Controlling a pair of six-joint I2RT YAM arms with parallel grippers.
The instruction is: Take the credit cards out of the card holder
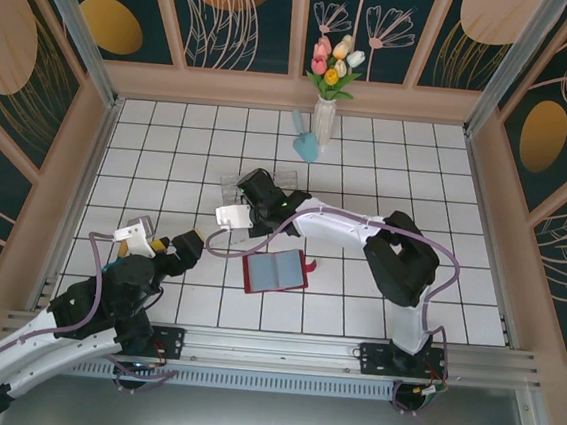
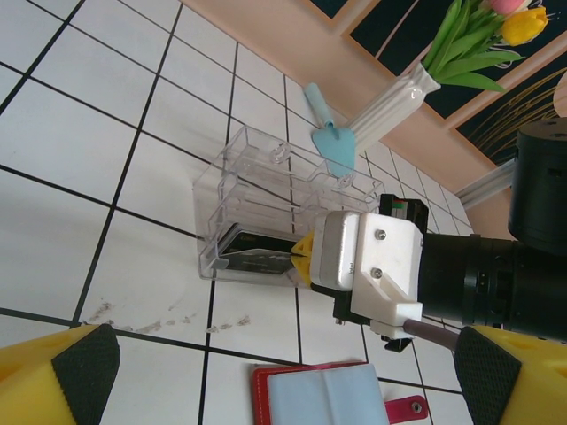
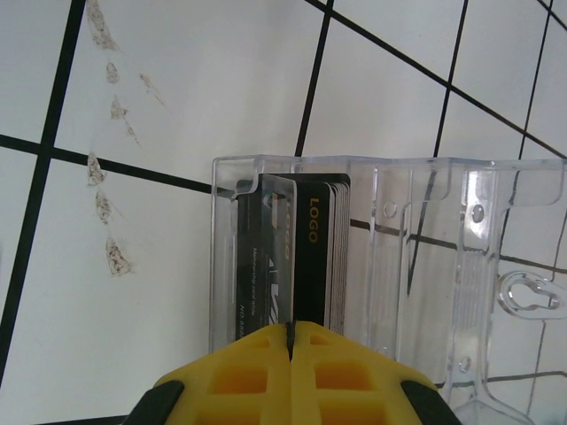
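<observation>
The right claw (image 3: 291, 329) is pressing its yellow fingers shut over the clear plastic box (image 2: 257, 177), above the compartment where dark cards (image 3: 319, 257) are standing on edge. Whether it is pinching a card cannot be told. The red card holder (image 1: 276, 270) is lying open on the white tiled tabletop (image 1: 419, 165), just nearer the arm bases than the box, its blue-grey pockets facing up. The left claw (image 1: 178, 246) is hovering wide open and empty, to the left of the box.
</observation>
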